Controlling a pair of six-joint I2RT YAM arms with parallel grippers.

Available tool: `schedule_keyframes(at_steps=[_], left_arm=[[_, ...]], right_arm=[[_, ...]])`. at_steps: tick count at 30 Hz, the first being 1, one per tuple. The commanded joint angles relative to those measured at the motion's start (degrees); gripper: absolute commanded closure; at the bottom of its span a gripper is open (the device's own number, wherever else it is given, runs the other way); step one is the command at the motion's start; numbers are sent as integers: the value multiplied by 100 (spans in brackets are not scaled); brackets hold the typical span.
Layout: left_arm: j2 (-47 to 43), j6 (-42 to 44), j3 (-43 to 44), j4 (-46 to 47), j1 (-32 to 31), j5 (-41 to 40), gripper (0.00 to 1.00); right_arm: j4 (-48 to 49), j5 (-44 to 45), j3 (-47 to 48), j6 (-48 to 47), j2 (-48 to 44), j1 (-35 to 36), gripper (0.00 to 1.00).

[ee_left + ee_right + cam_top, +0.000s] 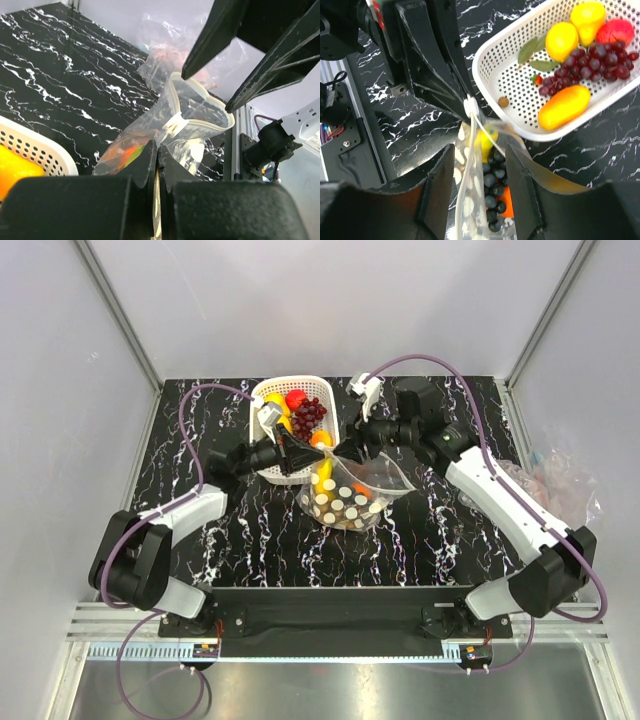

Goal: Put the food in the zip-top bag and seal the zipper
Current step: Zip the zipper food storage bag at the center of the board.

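The clear zip-top bag (350, 497) with white dots lies in front of the white basket (262, 400). Inside the bag are dark grapes (492, 182), a yellow fruit (485, 140) and an orange piece (507, 207). My left gripper (157, 147) is shut on the bag's rim by the white zipper slider (175, 124). My right gripper (480, 149) is open, its fingers (437, 185) either side of the bag's gaping mouth. In the basket lie a lemon, a yellow pear, a red strawberry (619, 31), purple grapes (590, 65) and an orange-yellow fruit (564, 106).
Crumpled clear plastic bags (560, 480) lie at the table's right edge. The basket (492, 47) touches the bag's far side. Both arms meet over the table's middle. White walls with metal rails close in the black marbled table (200, 440).
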Motion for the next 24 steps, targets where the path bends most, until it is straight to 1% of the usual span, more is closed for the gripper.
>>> schedule_keyframes(at_steps=[1,6,12,14,21,22,23,24], left_arm=[[-365,352,268,-228,-61,205,98],[-550,511,242,-500,-149,162,98],[-629,616,277,-755,-175,127,96],[-647,652,286,-799,-175,127,96],[-717,660,268,-852,-166,109,96],[-743,660,259,-843,-175,118,96],[-744,678,251,-843,-175,100,96],[-744,669,242,-843,-175,109,96]], right_arm=[[-258,-413,607,-592,125,123,47],[-275,-352,722,-803,319,325,47],[-539,-264,915,-1005,486,474,48],[-618,-220,968,-1049,547,527,51],[-636,-150,977,-1067,600,571,55],[-610,-141,960,-1067,609,571,57],[-592,-141,942,-1067,609,571,62],[-583,-141,942,-1058,626,571,63]])
